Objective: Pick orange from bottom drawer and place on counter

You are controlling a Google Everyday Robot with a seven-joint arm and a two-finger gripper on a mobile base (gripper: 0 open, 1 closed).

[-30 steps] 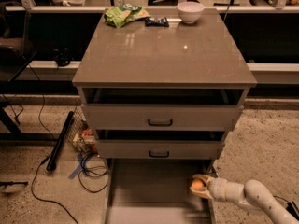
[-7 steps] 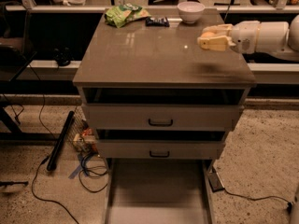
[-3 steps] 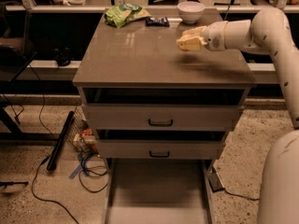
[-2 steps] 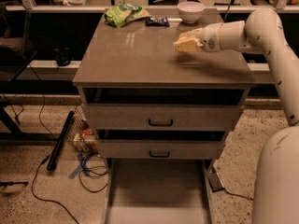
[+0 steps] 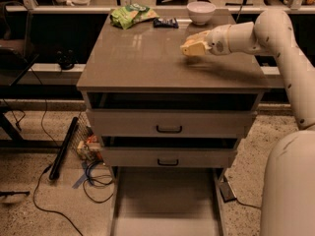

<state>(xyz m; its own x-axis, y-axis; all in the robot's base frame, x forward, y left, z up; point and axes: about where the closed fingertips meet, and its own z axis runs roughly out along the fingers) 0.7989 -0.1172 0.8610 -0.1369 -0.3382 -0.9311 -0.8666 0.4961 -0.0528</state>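
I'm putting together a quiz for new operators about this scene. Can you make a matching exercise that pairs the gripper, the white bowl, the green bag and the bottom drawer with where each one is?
Things:
1. gripper
2. white bowl
3. green bag
4. bottom drawer

Places:
A. lying at the back left of the counter
B. pulled open, lowest of all
C. over the counter's right half, midway back
D. standing at the counter's back right

Pairs: 1-C; 2-D; 3-A; 4-B
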